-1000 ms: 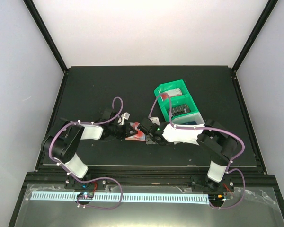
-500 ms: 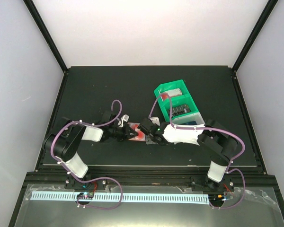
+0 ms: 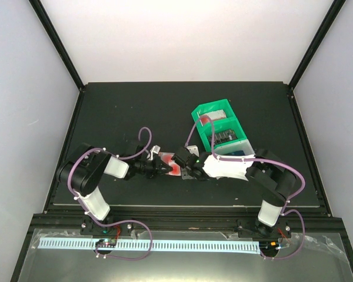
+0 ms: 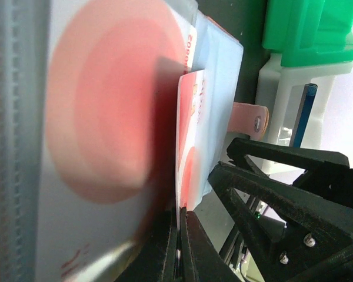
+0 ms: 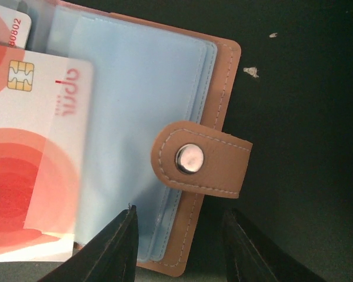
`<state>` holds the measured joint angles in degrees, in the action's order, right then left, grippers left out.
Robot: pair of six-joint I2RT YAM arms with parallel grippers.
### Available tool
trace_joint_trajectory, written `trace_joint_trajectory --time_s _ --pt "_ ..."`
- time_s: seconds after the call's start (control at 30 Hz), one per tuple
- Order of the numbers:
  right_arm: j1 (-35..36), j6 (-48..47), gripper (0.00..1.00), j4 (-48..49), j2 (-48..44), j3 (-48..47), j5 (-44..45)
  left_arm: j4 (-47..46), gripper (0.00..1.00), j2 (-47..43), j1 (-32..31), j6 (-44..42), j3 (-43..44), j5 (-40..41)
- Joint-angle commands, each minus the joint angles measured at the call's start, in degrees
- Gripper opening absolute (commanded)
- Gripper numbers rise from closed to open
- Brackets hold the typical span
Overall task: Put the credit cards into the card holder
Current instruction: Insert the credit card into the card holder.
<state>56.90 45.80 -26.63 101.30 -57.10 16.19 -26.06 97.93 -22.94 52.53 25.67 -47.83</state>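
You're mid-task, I judge: your left gripper [image 4: 179, 232], clamped on a red-and-white card [image 5: 38, 153], has it partly across the open card holder [image 5: 147, 106] at mid-table, your right gripper [image 5: 179, 235] straddles its tab edge with jaws apart, and a blue card [image 4: 305, 117] waits in the green-and-white tray [image 4: 306, 29].

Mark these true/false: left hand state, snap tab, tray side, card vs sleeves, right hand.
1. The left hand is shut on a red-and-white card. True.
2. The card holder is snapped closed. False: it lies open, and its snap tab sticks out unfastened.
3. The green tray sits on the left arm's side. False: it is on the right side, beyond the right arm.
4. The card's chip end overlaps the holder's blue sleeves. True.
5. The right hand is fully closed. False: its jaws stand apart over the holder's edge.
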Motion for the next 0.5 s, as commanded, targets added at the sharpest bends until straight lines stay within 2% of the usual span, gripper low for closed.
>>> trace_joint_trajectory --time_s 0.0,0.1,0.23,0.47 --pt "0.03 0.45 0.41 -1.86 0.28 1.39 -0.53 1.46 0.02 1.63 0.13 -0.45 1.78 1.3" --pt "0.05 0.27 0.41 -1.74 0.56 1.16 -0.71 3.96 0.02 1.87 0.09 -2.28 3.63 1.81" --pt "0.05 0.3 0.41 -1.71 0.19 1.32 -0.5 10.95 0.05 0.45 -0.87 -7.42 6.29 6.5" --pt "0.04 0.74 0.41 -2.09 -0.15 1.61 0.02 11.29 0.04 1.29 -2.02 -7.97 7.07 8.3"
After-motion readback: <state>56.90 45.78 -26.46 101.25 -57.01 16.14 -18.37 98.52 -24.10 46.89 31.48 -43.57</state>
